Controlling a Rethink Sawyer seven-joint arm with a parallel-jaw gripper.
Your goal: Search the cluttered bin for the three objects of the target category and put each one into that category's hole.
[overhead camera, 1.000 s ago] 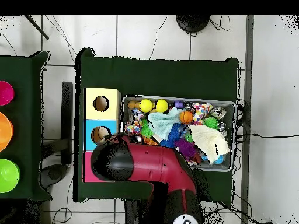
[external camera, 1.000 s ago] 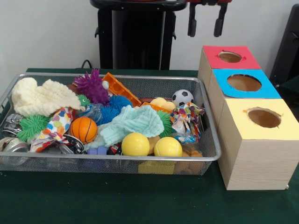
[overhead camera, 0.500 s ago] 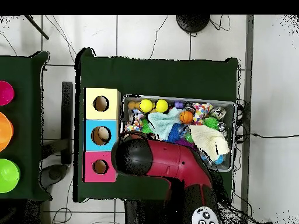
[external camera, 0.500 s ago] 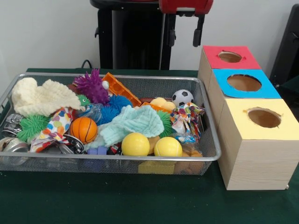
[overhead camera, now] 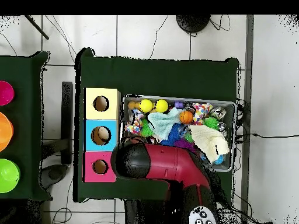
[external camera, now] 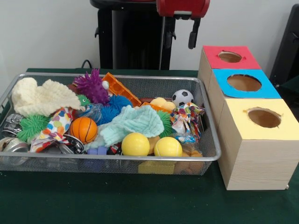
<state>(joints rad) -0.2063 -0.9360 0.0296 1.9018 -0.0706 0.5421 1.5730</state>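
Observation:
The wire mesh bin [external camera: 209, 140] [overhead camera: 178, 99] is packed with toys. Near its front lie two yellow balls [external camera: 135, 144] [external camera: 167, 147], and an orange basketball [external camera: 84, 129] sits to their left. A small soccer ball [external camera: 182, 97] rests at the back right. Three wooden boxes stand right of the bin, each with a round hole: red [external camera: 230, 57], blue [external camera: 244, 83] and yellow [external camera: 264, 117]. My gripper [external camera: 180, 39] hangs open and empty, high above the bin's far right rim. In the overhead view the red and black arm [overhead camera: 169, 166] covers the bin's near left part.
Also in the bin: a cream knitted cloth [external camera: 39, 98], a mint cloth [external camera: 135, 122], purple [external camera: 91, 86], blue [external camera: 114, 106] and green [external camera: 32, 126] spiky toys, an orange block [external camera: 120, 88], patterned fabric [external camera: 187, 116]. Coloured bowls [overhead camera: 4, 131] sit on a separate table.
The gripper has swung from above the red box leftward to over the bin's far right rim, staying open. Nothing in the bin has shifted.

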